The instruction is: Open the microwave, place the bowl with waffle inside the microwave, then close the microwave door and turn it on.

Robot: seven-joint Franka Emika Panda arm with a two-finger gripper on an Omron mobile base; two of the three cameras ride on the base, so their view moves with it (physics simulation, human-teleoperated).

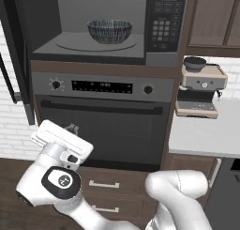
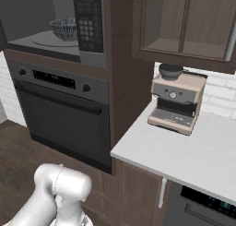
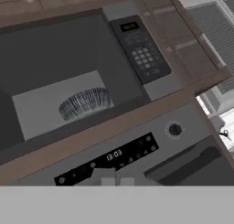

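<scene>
Sitting on the turntable inside the open microwave (image 1: 93, 27), the bowl (image 1: 109, 31) is well above my gripper (image 1: 70, 129), which hangs before the oven (image 1: 103, 121); I cannot tell its finger spread.

1. Up ahead of my claw, the round glass turntable (image 1: 93, 45) lies flat on the grey floor of the open microwave (image 1: 161, 60).
2. The small round dark bowl with fine blue-grey stripes (image 1: 109, 31) sits directly on that turntable, upright, near its middle.
3. Well off to my claw's right, the pale speckled stone counter (image 2: 193, 156) carries the beige espresso machine (image 2: 177, 103).
4. A small dark bean hopper sits on top of that machine.
</scene>
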